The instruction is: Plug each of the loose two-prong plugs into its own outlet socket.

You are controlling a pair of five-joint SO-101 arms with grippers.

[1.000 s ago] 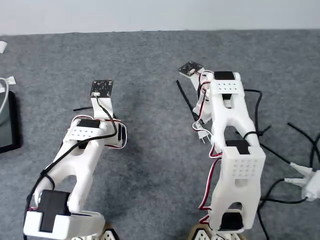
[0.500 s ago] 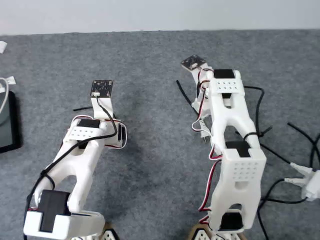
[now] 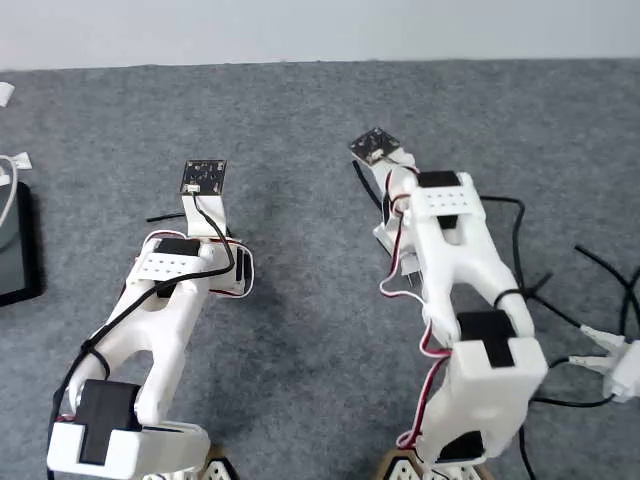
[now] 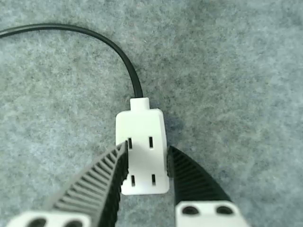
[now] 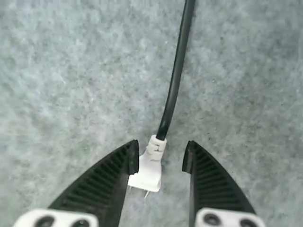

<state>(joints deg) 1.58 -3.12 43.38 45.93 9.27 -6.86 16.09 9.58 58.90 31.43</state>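
1. Two-prong plug (image 5: 147, 166): white, with its black cable (image 5: 177, 80) leading away over the grey mat (image 5: 71, 71).
2. Right gripper (image 5: 161, 146): straddles the plug, jaws part open. One finger touches the plug and the other stands apart from it.
3. Outlet socket (image 4: 142, 142): well left of the plug, clamped by the left gripper (image 4: 147, 149).

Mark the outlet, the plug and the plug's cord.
outlet (image 4: 142, 161), left wrist view, middle of slotted face.
plug (image 5: 147, 166), right wrist view, white body.
cord (image 5: 176, 80), right wrist view, black mid-length.

High view overlooks table (image 3: 300, 110) (wrist views close above).
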